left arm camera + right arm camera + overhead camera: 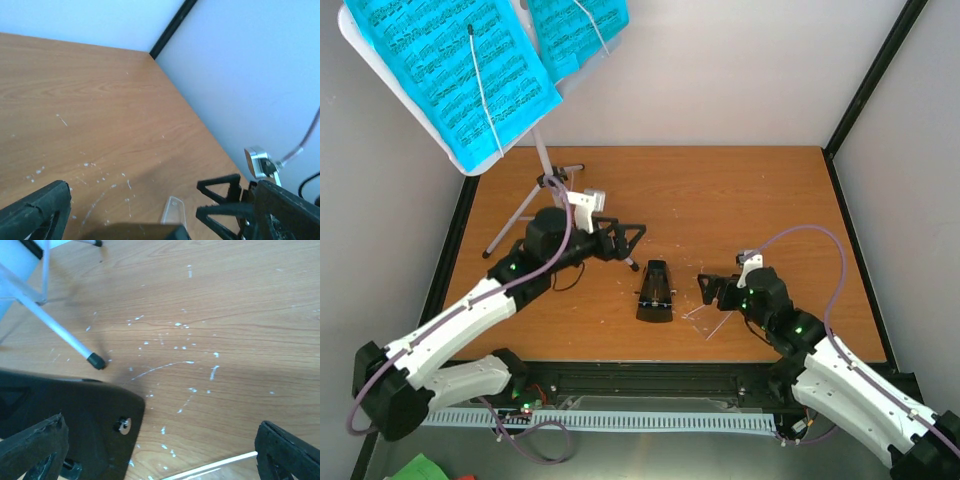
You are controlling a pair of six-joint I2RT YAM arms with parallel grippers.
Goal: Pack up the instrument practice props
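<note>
The white tripod music stand [542, 165] stands at the back left. Cyan sheet-music pages [450, 70] rest on its desk. The small black pyramid metronome [655, 292] sits mid-table, and its clear plastic cover [710, 318] lies flat just to its right. My left gripper [638, 247] is open and empty, just behind and left of the metronome. My right gripper [704, 288] is open and empty, right of the metronome and just behind the cover. The left wrist view shows the metronome's top [140, 232] and the cover [175, 210]. The right wrist view shows the metronome [65, 415] and the cover's edge [215, 467].
A tripod leg with a black foot [97, 361] ends close behind the metronome. White walls and a black frame post [875, 75] enclose the wooden table [740, 200]. The right gripper's truss fingers [222, 200] show in the left wrist view.
</note>
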